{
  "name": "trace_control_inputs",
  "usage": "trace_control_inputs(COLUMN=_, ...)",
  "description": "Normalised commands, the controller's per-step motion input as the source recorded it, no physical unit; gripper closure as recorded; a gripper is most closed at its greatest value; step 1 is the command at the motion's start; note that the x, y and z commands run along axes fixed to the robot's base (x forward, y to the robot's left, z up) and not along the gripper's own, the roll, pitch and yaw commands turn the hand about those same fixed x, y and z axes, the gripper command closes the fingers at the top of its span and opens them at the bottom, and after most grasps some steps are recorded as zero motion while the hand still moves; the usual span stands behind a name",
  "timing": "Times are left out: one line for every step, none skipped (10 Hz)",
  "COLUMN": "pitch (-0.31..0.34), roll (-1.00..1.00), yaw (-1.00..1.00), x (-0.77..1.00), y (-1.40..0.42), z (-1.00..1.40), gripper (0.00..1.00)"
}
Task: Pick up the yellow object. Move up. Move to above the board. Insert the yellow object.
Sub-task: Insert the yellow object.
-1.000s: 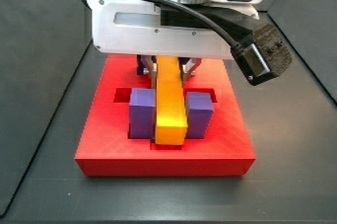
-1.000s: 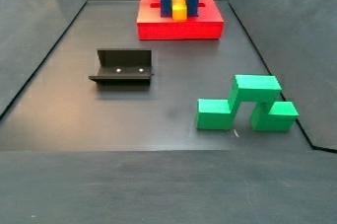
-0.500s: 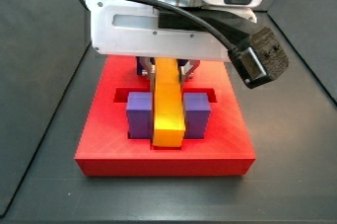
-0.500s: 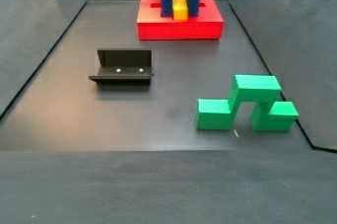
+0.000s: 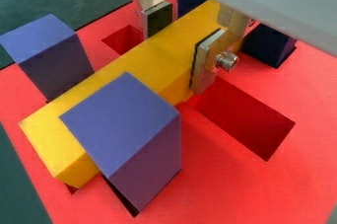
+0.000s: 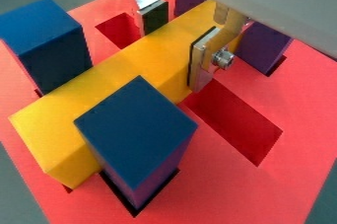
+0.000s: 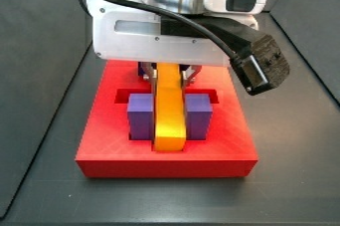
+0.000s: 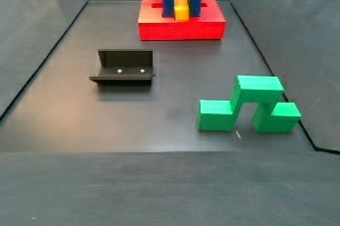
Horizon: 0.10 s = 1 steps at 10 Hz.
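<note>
The yellow object (image 5: 125, 95) is a long yellow-orange bar lying low across the red board (image 5: 250, 169), between the upright blue-purple posts (image 5: 132, 134). In both wrist views my gripper (image 5: 180, 48) straddles the bar near its far end. One silver finger (image 6: 200, 60) presses its side and the other finger's dark pad sits against the opposite side, so it is shut on the bar. In a side view the bar (image 7: 170, 111) runs between two posts (image 7: 139, 111) under the gripper (image 7: 166, 71). From farther off, the board (image 8: 180, 29) sits at the back of the floor.
A black fixture (image 8: 123, 68) stands left of the floor's middle. A cluster of green blocks (image 8: 250, 104) sits at the front right. Open recessed slots (image 5: 243, 119) show in the board beside the bar. Dark walls ring the floor.
The gripper has come down a little with the bar, which now sits lower between the posts. The two near posts have also shifted slightly.
</note>
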Motion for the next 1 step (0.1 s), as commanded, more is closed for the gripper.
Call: trace_control_inputs(pitch=0.000, roll=0.00, yaw=0.00, x=0.00, y=0.00, z=0.00, gripper=1.00)
